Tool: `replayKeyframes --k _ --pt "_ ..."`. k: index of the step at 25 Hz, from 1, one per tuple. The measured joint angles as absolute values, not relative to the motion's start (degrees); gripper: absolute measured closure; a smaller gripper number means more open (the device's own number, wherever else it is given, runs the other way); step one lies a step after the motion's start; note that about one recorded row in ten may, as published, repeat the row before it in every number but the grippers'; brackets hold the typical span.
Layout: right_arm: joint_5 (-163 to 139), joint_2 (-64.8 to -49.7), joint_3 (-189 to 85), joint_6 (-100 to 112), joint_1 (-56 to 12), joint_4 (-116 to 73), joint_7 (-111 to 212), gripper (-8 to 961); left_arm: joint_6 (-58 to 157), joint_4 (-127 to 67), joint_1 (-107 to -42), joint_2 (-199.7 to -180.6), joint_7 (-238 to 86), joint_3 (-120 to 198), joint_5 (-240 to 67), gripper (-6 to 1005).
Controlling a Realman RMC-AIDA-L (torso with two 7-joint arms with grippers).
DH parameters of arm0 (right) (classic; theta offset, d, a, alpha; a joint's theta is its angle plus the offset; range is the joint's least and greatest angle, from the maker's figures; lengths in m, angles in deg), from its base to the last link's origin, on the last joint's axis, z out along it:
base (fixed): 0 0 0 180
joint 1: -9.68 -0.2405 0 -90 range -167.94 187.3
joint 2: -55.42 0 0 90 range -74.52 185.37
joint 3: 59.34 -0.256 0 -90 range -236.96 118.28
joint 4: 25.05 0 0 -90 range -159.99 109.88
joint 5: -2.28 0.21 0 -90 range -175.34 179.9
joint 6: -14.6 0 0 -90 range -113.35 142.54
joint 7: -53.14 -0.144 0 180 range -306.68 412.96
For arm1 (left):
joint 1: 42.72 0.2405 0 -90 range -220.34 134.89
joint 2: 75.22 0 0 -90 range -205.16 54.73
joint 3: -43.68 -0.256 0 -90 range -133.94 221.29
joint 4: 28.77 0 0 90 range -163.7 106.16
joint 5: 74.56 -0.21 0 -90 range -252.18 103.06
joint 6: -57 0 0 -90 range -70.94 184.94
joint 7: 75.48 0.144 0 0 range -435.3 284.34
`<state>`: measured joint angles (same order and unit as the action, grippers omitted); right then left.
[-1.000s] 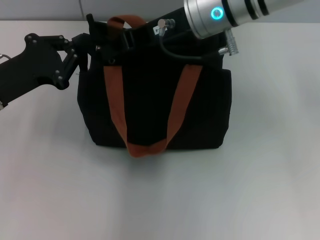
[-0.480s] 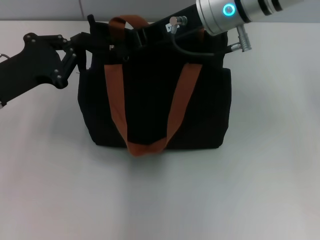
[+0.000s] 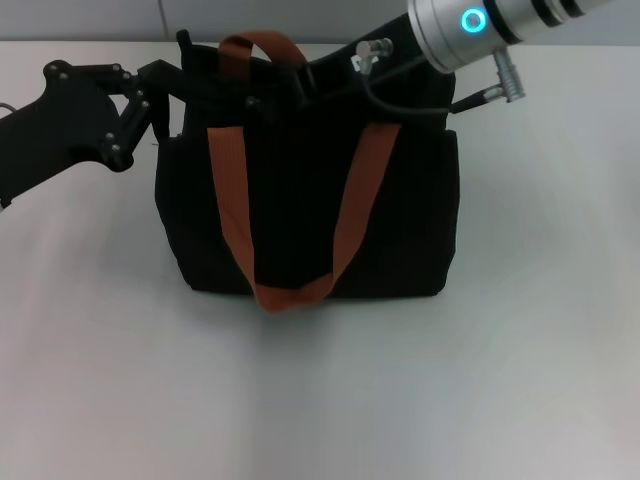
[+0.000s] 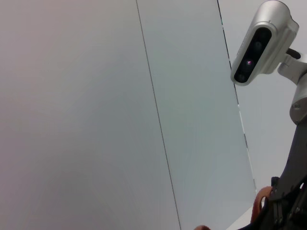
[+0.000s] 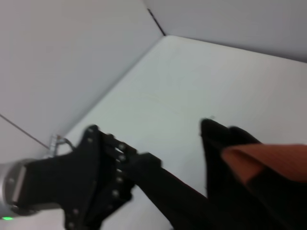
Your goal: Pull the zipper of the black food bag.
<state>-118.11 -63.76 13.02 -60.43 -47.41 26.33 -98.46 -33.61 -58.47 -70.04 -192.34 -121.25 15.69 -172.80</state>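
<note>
Black food bag [image 3: 300, 215], one; two orange straps [image 3: 232, 200]; two tools atop.

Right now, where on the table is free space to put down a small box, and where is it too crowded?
The table is bare in front of the black food bag and to its right. The bag's top edge is crowded: the left gripper is at its left corner and the right gripper reaches over its rim.

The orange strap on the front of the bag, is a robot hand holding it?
No, the orange strap hangs free down the black food bag.
</note>
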Motion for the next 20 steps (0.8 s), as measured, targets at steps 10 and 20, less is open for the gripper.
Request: replayKeyframes --k 10,20 --pt "-126.73 -63.76 12.8 -64.23 -45.28 35.01 -105.34 957 -33.45 -58.47 -70.15 -192.24 -121.24 15.73 -172.82 964" --pt "-135.06 -63.76 10.43 -69.71 -43.76 43.06 -110.34 958 -33.14 -58.47 -70.24 -192.03 -121.28 15.76 -172.83 964"
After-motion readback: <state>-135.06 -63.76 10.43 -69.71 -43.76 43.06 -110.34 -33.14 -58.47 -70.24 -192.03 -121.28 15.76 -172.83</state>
